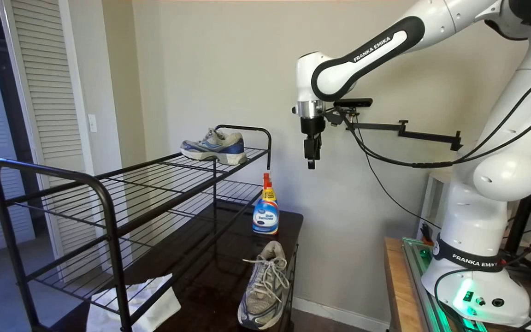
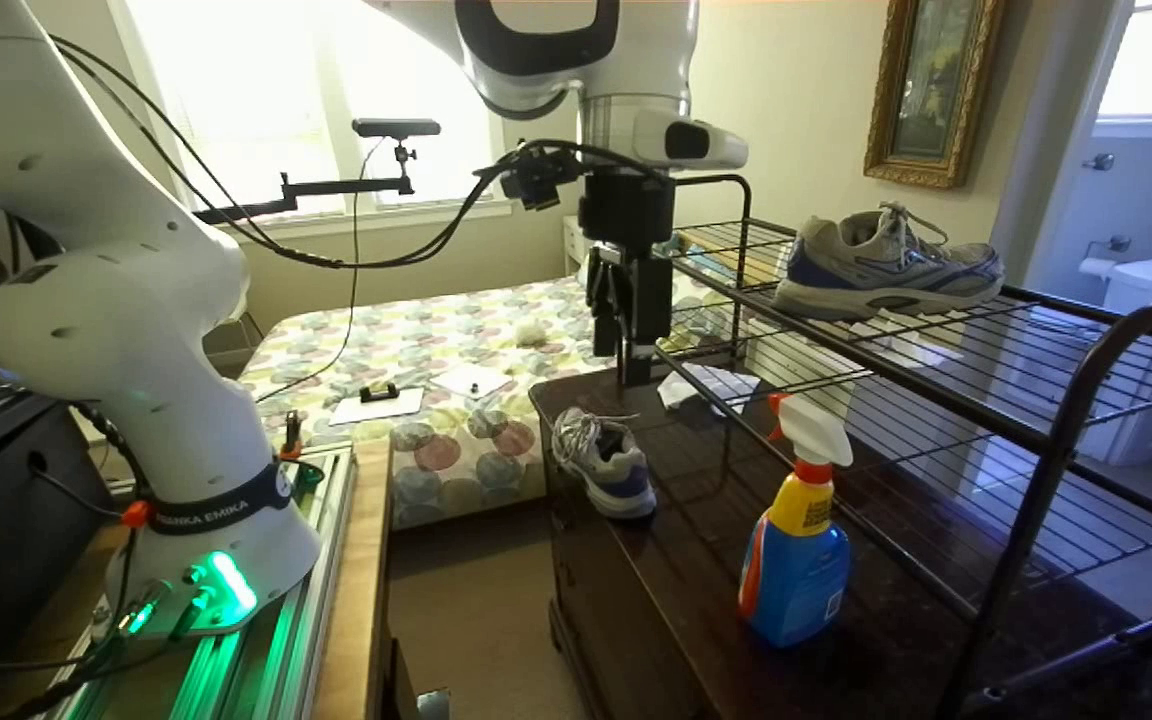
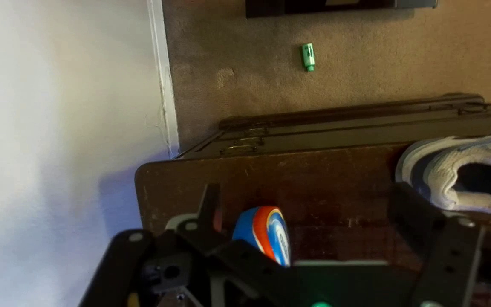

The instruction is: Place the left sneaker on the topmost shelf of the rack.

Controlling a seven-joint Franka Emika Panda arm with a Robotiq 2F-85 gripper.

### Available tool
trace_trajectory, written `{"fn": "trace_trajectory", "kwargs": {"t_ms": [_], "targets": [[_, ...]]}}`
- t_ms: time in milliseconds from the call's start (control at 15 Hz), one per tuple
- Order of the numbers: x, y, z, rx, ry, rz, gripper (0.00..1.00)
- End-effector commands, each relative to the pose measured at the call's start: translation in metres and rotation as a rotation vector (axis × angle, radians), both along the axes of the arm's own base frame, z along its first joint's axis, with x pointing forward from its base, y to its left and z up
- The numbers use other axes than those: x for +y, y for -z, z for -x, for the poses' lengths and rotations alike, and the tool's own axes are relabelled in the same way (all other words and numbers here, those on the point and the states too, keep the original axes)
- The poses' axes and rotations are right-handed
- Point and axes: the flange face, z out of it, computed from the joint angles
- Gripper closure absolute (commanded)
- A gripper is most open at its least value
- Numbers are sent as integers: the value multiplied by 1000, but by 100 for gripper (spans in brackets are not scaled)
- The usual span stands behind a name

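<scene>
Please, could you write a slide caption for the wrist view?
A spray bottle and sneaker on a dark dresser, seen past the open fingers.

I count 2 sneakers (image 1: 214,147) (image 1: 265,295), 1 spray btl (image 1: 265,216), 1 rack (image 1: 119,267) w/ 2 tiers (image 1: 173,201), 1 arm (image 1: 505,177), 1 bed (image 2: 466,360), 1 pic (image 2: 936,90).

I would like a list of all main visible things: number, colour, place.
Rack: one, black, on the dresser
Topmost shelf: one, black, the rack's upper tier
Dresser: one, dark brown, under the rack
Lower sneaker: one, grey, white, blue, on the dresser
Upper sneaker: one, grey, white, blue, on the topmost shelf
Spray bottle: one, blue, yellow and red, on the dresser
Cloth or paper: one, white, on the dresser
Bed: one, multicoloured cover, background
Framed picture: one, gold frame, on the wall
Small object: one, green, on the floor
Arm: one, white and black, on a bench
Fingers: two, black, spread apart, at the arm's end
</scene>
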Motion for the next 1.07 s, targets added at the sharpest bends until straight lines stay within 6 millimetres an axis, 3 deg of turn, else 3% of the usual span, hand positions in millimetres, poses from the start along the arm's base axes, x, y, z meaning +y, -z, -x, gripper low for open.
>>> {"fn": "trace_trajectory", "kwargs": {"t_ms": [0, 267, 467, 800, 1000], "targets": [[32, 35, -1, 74, -184, -13, 0], [69, 72, -8, 124, -396, -37, 0], [86, 92, -25, 154, -552, -54, 0], [102, 110, -34, 185, -810, -87, 0], [122, 119, -32, 276, -940, -95, 0]]}}
